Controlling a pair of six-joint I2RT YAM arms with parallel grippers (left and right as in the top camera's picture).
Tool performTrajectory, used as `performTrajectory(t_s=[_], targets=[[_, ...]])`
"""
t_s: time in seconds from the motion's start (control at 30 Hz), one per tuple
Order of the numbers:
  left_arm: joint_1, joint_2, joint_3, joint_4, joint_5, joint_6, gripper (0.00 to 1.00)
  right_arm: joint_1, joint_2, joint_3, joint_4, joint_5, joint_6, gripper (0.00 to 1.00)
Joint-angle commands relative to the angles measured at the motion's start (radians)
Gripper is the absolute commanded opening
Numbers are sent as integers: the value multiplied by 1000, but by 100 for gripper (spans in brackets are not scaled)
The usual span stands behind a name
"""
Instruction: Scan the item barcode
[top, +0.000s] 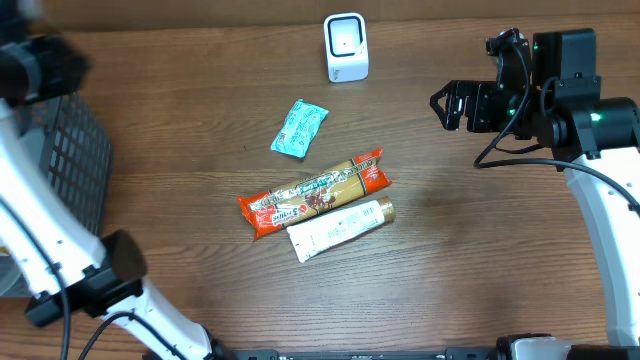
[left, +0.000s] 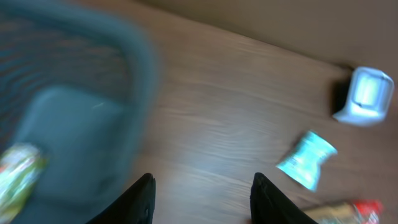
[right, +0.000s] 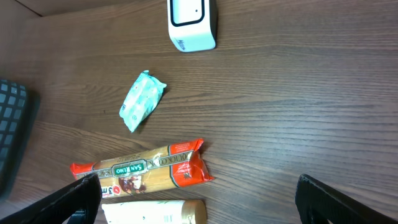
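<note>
The white scanner (top: 346, 46) stands at the upper middle of the overhead frame on the wooden desk (top: 200, 80). Below it, near the centre, lie three items: a teal packet (top: 299, 128), then an orange biscuit packet (top: 315, 192) lying slantwise, and a white tube (top: 340, 228) just beside the biscuit packet's lower edge, touching it or nearly so. A dark basket (top: 70, 160) sits at the left edge. In the blurred left wrist view a greenish packet (left: 18, 177) lies inside it. The left gripper (left: 202, 183) hovers near the basket, its jaws partly apart with nothing between them. The right gripper (right: 198, 186), at the upper right of the overhead frame, has its jaws spread wide and holds nothing.
</note>
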Motion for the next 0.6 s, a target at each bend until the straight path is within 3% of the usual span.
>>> performTrajectory(t_s=[0.0, 0.33, 0.43, 0.57], targets=[[124, -40, -11, -5, 3, -56, 43, 4, -5, 20, 6, 2, 1, 100], [338, -40, -76, -5, -53, -32, 49, 4, -5, 20, 6, 2, 1, 100], [361, -35, -106, 1, -143, -32, 66, 4, -5, 20, 15, 2, 1, 100], [368, -35, -164, 83, -154, -33, 93, 4, -5, 20, 21, 3, 0, 100]])
